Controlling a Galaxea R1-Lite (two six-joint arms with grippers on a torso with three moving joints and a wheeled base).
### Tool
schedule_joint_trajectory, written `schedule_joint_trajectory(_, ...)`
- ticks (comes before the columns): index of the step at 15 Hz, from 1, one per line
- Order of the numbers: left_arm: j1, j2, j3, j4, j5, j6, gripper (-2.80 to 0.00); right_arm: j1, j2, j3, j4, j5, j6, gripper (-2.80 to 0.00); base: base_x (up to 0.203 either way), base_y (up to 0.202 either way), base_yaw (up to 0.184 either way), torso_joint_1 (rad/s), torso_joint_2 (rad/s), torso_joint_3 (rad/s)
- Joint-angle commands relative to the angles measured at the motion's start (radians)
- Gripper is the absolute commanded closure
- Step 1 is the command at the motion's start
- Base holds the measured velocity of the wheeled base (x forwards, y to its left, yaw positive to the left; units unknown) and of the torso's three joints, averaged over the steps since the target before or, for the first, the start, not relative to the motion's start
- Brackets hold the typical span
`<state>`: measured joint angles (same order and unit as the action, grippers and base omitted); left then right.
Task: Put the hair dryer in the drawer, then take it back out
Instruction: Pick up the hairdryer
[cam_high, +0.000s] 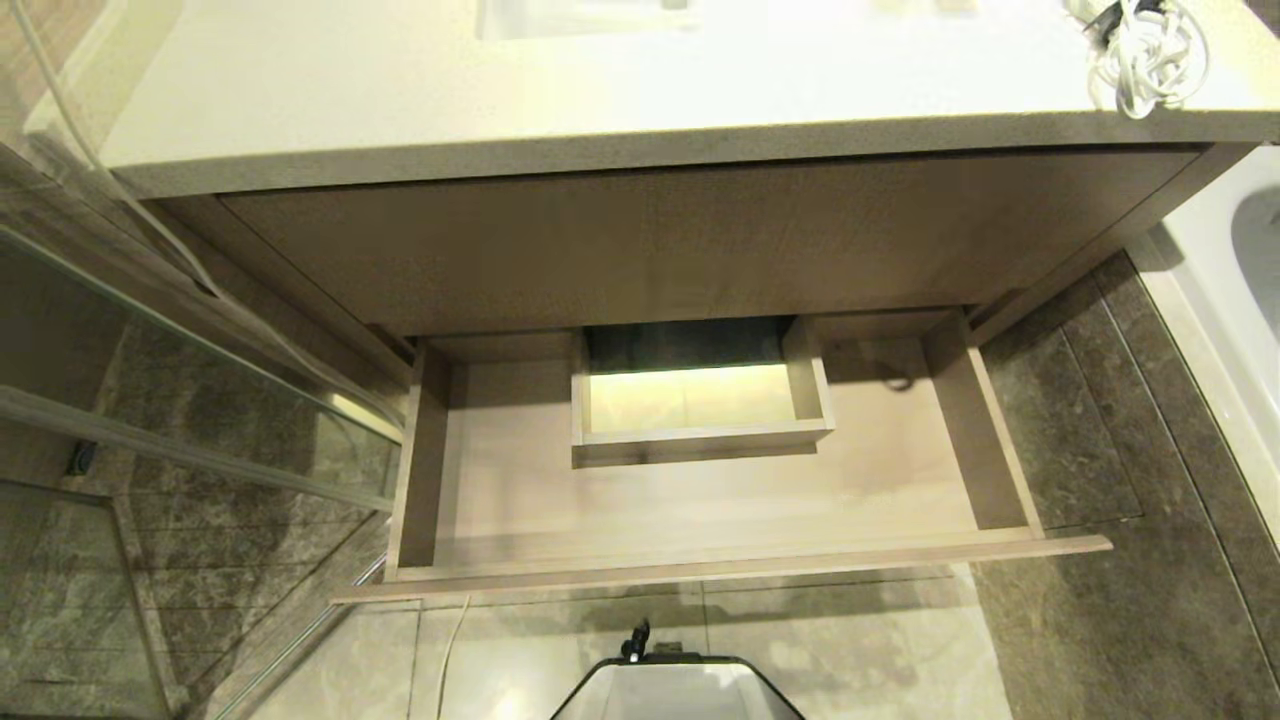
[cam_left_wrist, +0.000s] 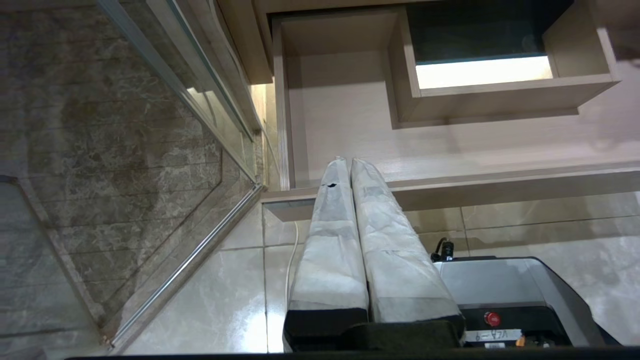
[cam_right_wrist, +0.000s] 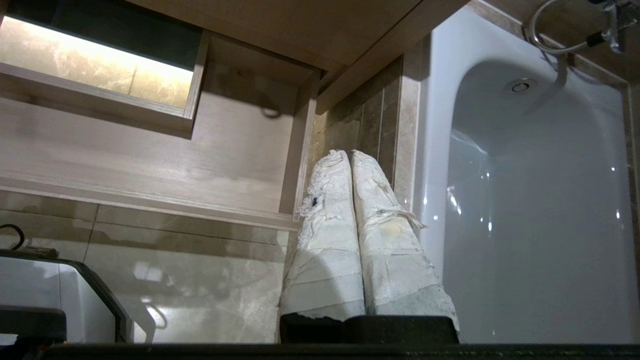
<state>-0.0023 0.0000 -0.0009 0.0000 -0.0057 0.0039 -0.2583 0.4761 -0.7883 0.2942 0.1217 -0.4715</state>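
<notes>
Drawer (cam_high: 700, 520) stands pulled fully out under the counter (cam_high: 600, 110), nothing lying in it; its central box (cam_high: 700, 435) leaves a U of bare floor, widest along the front. Only the dryer's white cord (cam_high: 1145, 55) shows, coiled at the counter's far right corner; the dryer body is out of sight. Left gripper (cam_left_wrist: 346, 161) hangs low over the drawer's left front corner, fingers pressed together, holding nothing. Right gripper (cam_right_wrist: 344, 152) is likewise pinched closed and bare, beside the drawer's right wall, near the bathtub (cam_right_wrist: 525, 200). Judged: the dryer is not yet fetched. Glass panel (cam_high: 200, 400) hems the left; tub crowds the right.
</notes>
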Motion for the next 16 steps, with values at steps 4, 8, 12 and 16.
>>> schedule_joint_trajectory(4, 0.001, 0.0, 0.001, 0.0, 0.0, 0.001, 0.0, -0.01, 0.016, -0.008, -0.01, 0.001, -0.007, 0.0, 0.0, 0.0, 0.0, 0.119, -0.06, 0.059)
schedule_joint_trajectory(8, -0.001, 0.0, 0.002, 0.0, 0.0, -0.001, 0.0, -0.016, 0.029, -0.024, -0.013, 0.001, -0.007, 0.0, 0.0, 0.0, 0.0, 0.286, -0.02, 0.258)
schedule_joint_trajectory(12, 0.001, 0.0, 0.001, 0.0, 0.0, -0.001, 0.0, -0.016, 0.035, -0.032, -0.025, 0.001, 0.001, 0.0, 0.0, 0.0, 0.0, 0.325, -0.06, 0.254)
schedule_joint_trajectory(16, -0.001, 0.0, 0.001, 0.0, 0.0, -0.001, 0.0, -0.018, 0.044, -0.057, -0.023, 0.001, 0.002, 0.0, 0.0, 0.0, 0.0, 0.343, -0.12, 0.229)
